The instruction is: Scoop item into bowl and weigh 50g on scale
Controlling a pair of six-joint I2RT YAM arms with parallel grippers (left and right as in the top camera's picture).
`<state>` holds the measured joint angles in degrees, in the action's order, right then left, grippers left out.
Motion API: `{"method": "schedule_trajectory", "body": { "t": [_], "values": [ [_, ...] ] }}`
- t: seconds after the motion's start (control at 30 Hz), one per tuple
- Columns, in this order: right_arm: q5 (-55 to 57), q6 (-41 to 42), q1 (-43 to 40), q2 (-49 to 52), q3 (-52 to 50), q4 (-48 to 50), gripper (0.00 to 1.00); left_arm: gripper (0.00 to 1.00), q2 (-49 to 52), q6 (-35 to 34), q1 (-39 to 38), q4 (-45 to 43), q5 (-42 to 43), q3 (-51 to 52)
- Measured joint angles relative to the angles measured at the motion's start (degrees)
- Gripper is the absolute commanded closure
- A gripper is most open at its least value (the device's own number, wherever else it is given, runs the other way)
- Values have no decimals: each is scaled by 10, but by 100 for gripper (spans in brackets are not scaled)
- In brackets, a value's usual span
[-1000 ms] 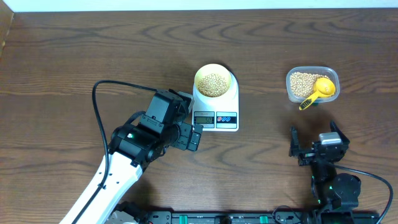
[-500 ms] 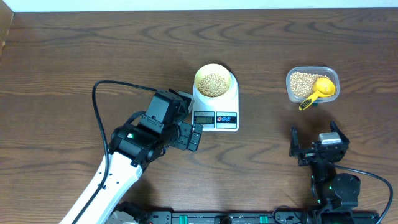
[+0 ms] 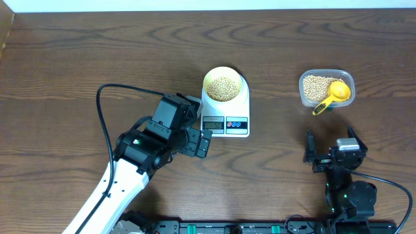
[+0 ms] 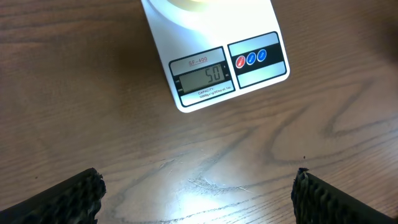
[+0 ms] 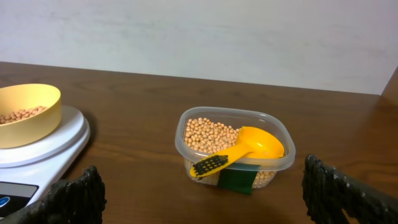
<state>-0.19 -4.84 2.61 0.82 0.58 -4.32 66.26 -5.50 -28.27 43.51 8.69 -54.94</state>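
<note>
Scale (image 4: 214,37) display (image 4: 200,76): SF-400, 50

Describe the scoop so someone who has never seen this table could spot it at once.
On the wooden table, look right of the white scale to the clear tub of beans. The bright yellow scoop lies in it, handle poking over the rim. Unlike the pale yellow bowl on the scale, it has a dark-tipped handle.
</note>
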Motion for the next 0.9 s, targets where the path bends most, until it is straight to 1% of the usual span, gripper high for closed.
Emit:
{"method": "schedule_trajectory", "body": {
  "t": [0.9],
  "values": [
    [0, 0, -7, 0, 0, 0, 1, 2, 0, 0, 0, 0, 0, 0]
  ]
}}
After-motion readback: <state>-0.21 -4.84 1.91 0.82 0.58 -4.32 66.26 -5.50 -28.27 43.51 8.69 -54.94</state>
